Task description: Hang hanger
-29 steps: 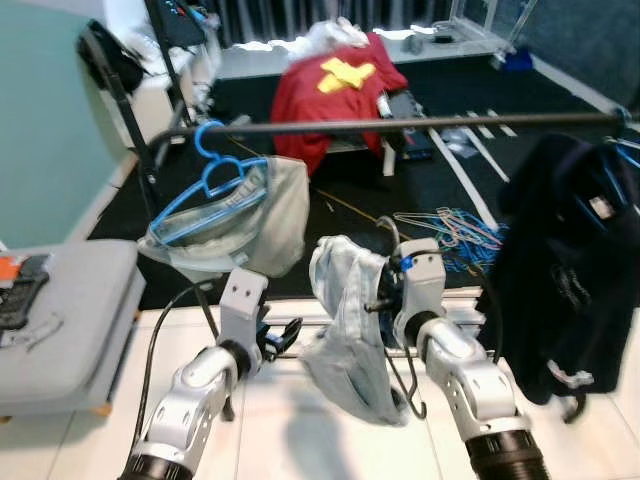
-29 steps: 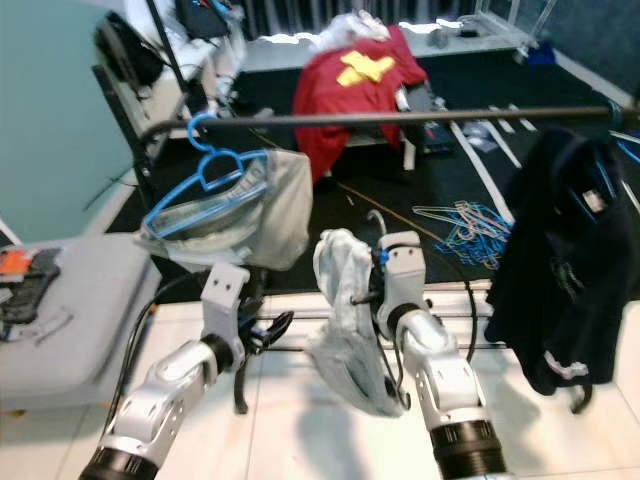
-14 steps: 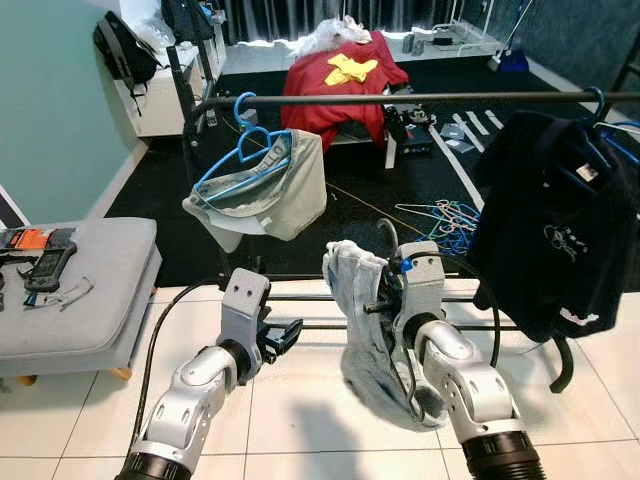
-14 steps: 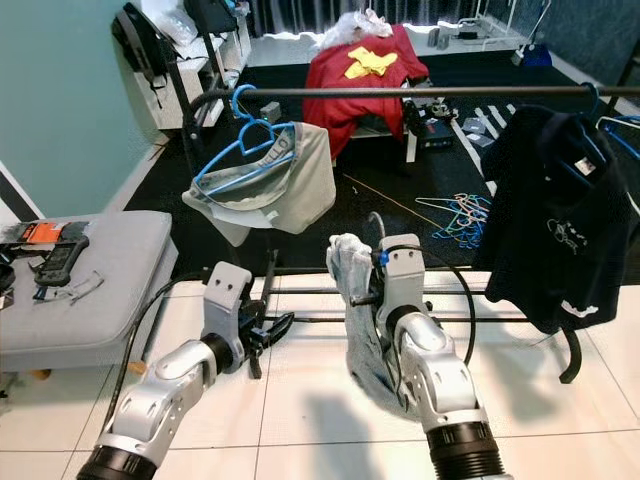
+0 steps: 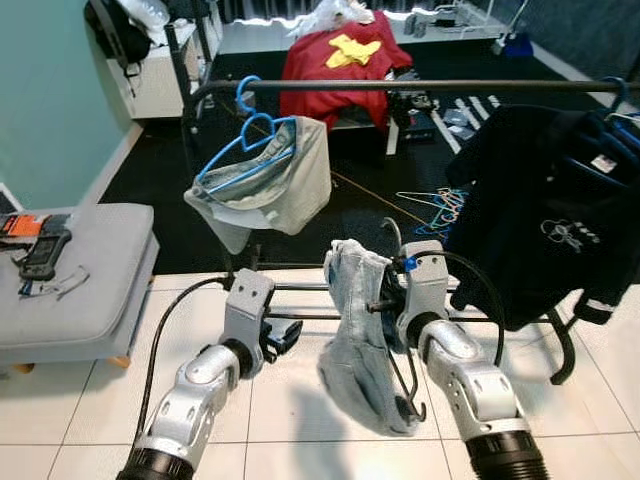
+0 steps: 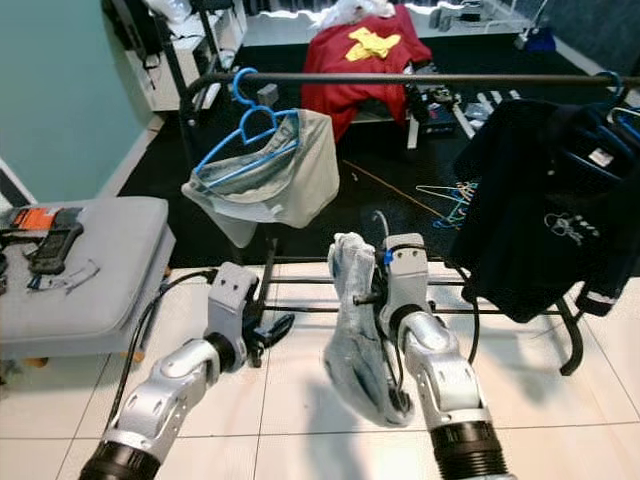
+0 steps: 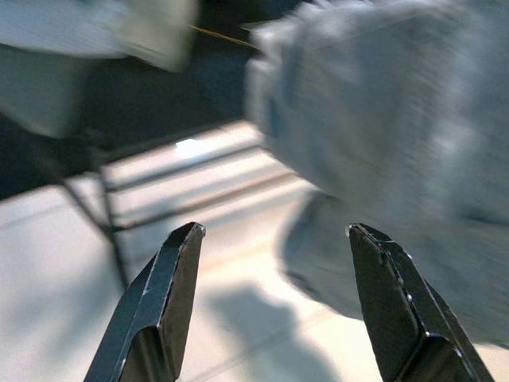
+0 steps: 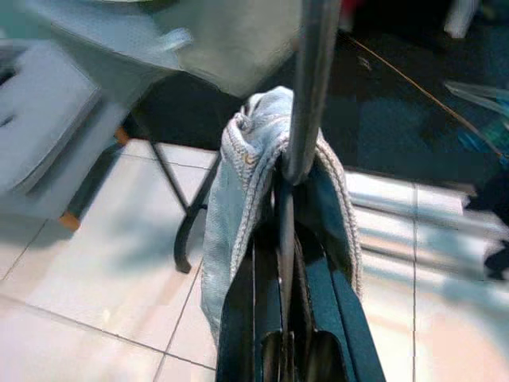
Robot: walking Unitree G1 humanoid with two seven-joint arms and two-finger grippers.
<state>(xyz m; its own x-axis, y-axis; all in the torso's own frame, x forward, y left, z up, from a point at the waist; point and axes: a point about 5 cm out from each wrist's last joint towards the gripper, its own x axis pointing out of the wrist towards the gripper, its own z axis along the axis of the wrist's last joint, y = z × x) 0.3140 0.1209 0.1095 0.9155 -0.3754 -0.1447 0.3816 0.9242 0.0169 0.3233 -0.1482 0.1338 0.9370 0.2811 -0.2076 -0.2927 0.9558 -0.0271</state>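
Gripping a hanger (image 8: 283,239), right tool (image 8: 286,263) carries jeans (image 5: 355,340).

- Garment (image 5: 358,330): pale blue denim cloth, coarse weave.
- Hanger (image 8: 306,87): smooth grey metal.
- Rail (image 5: 420,86): dark matt metal.
- Floor (image 5: 80,410): glossy white tiles.
- Arms (image 5: 200,390): satin silver metal.
- Fingers (image 7: 163,310): black, smooth.

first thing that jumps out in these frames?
The right gripper, held up in front of the robot, is shut on a hanger draped with a pale denim garment. Beyond it runs the black rail, with a blue hanger carrying a grey garment on the left and a dark shirt on the right. The left gripper is open beside the denim.
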